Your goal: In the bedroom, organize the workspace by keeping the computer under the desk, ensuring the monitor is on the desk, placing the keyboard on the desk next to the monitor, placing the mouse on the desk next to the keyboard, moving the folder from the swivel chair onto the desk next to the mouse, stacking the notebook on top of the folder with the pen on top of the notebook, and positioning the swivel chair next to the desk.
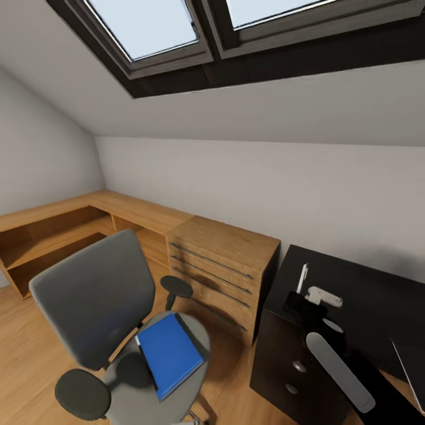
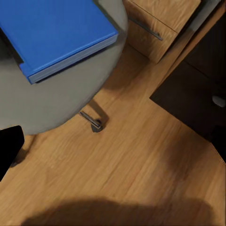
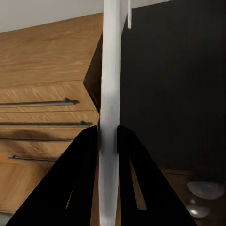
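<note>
One blue folder [image 1: 170, 353], bright with white page edges, lies flat on the grey seat of the one swivel chair [image 1: 94, 301], which sits on the wood floor [image 2: 141, 160] beside the wooden drawer unit [image 1: 224, 271]. The right end effector [image 3: 108, 141] has its two black fingers clamped on one slim white pen [image 3: 111, 94], held over the black tabletop [image 1: 366, 295]. The left end effector is holding nothing, above the wood floor beside the chair seat.

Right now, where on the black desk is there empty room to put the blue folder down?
The desk top looks bare toward the wall, beyond the right tool holding the pen. The near corner is crowded by that arm. The folder lies on the swivel chair seat.
</note>
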`<state>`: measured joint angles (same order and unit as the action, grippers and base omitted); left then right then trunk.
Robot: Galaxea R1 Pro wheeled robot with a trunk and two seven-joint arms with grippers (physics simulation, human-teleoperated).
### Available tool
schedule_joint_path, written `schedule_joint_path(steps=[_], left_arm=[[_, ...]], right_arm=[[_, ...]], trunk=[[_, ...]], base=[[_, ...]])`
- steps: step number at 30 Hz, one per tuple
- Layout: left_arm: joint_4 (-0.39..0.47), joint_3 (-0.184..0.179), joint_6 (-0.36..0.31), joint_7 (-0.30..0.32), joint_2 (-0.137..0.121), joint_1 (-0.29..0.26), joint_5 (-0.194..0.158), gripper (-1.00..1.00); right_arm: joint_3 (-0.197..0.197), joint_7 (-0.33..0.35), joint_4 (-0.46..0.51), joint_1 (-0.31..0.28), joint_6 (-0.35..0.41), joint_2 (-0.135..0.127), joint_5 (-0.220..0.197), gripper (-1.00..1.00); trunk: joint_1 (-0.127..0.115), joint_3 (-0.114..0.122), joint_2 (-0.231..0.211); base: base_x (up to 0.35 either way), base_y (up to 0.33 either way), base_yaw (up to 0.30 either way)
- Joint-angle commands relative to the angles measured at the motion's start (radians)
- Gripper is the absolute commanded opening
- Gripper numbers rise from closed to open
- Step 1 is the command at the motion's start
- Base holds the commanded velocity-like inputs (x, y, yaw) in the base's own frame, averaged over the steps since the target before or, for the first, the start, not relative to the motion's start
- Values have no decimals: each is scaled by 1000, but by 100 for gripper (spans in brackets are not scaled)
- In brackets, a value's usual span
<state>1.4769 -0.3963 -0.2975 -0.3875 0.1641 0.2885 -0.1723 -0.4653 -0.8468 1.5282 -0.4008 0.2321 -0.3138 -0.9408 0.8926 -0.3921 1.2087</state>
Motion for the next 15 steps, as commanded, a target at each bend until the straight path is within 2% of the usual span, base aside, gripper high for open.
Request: schedule_joint_path(steps=[1, 4, 7, 10, 12, 13, 15], left_arm=[[2, -1, -3, -7, 0, 0, -9, 100], [2, -1, -3, -7, 0, 0, -9, 100], [3, -1, -3, -7, -1, 0, -9, 100], [3, -1, -3, -7, -1, 0, -9, 100], [3, 0, -2, -7, -1, 0, -10, 100], [5, 0, -2, -7, -1, 0, -10, 100], [9, 1, -1, -7, -2, 0, -10, 100]], right_arm=[[6, -4, 1, -1, 9, -2, -4, -100], [10, -1, -15, -1, 11, -1, -5, -100], [36, 13, -48, -1, 20, 0, -8, -100], [77, 89, -69, -1, 54, 1, -9, -100], [118, 157, -101, -1, 76, 0, -9, -100], [177, 219, -149, -1, 110, 1, -9, -100], [246, 307, -231, -2, 162, 2, -9, -100]], trunk=[[1, -1, 1], [1, -1, 1], [1, -1, 1], [1, -1, 1], [1, -1, 1], [1, -1, 1], [1, -1, 1]], base=[[285, -193, 0], [285, -193, 0], [268, -151, 0], [119, -65, 0], [44, -24, 0], [14, -8, 0], [6, -3, 0]])
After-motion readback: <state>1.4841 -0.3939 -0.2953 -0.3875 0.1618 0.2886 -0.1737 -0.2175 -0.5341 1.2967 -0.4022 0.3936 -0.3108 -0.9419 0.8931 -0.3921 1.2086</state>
